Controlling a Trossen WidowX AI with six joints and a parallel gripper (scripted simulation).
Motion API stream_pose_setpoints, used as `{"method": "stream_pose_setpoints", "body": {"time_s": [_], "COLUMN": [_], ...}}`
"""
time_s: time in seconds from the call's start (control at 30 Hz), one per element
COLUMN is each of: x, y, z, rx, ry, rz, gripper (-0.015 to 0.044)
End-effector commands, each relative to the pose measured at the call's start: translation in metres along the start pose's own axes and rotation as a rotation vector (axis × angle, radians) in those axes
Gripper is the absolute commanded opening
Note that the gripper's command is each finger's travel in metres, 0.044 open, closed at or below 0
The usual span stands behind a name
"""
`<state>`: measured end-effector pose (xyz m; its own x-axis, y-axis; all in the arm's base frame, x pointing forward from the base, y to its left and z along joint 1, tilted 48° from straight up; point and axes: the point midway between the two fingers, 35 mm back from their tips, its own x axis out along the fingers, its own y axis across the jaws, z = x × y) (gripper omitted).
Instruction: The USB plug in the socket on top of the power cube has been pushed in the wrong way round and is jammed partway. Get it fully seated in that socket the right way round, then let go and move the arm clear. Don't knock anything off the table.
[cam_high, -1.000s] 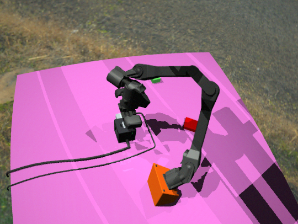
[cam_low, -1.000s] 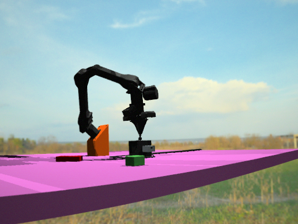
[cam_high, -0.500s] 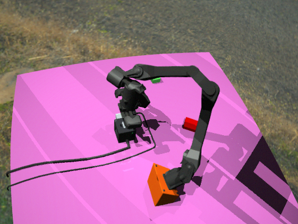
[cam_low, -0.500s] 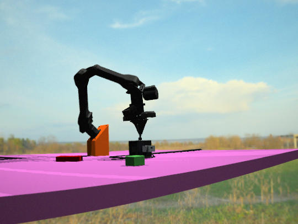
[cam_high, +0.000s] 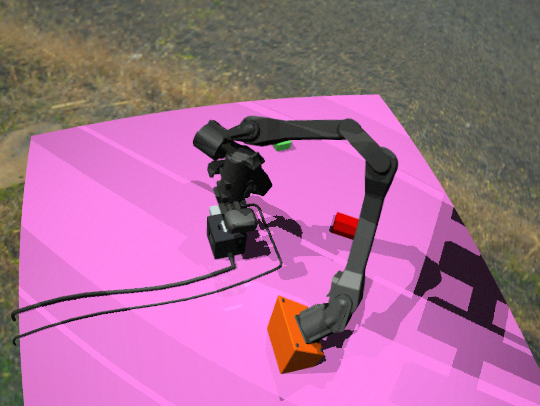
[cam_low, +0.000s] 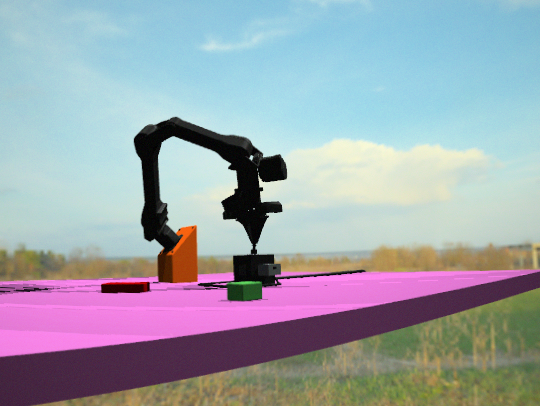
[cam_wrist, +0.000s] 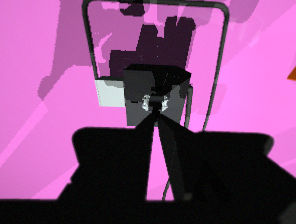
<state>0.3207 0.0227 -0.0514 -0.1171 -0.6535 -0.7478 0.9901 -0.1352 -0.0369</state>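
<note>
1. Table (cam_high: 125, 350) edges ran close on the right of the top view, where the pink surface narrowed toward the grass; wide pink ground lay open at lower left, crossed only by two black cables (cam_high: 125, 295) trailing to the left edge.
2. Orange base block (cam_high: 287, 340) sat at lower centre, a red block (cam_high: 346, 223) right of centre, and a green block (cam_high: 283, 145) near the top edge, all apart from the arm's tip.
3. Power cube (cam_high: 226, 240) stood at centre; its top socket held the USB plug (cam_wrist: 158, 100), upright and small in the wrist view.
4. Gripper (cam_low: 253, 248) pointed straight down over the cube, its fingers nearly closed and clamped on the USB plug.
</note>
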Motion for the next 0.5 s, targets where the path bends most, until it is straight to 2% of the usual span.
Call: {"method": "stream_pose_setpoints", "body": {"time_s": [0.0, 0.43, 0.47], "x": [0.0028, 0.0028, 0.0001], "y": [-0.0003, -0.0003, 0.0000], "z": [0.0010, 0.0010, 0.0000], "rx": [-0.002, -0.002, 0.000], "ry": [-0.006, -0.006, 0.000], "rz": [-0.002, -0.002, 0.000], "gripper": [0.0000, 0.0000, 0.0026]}}
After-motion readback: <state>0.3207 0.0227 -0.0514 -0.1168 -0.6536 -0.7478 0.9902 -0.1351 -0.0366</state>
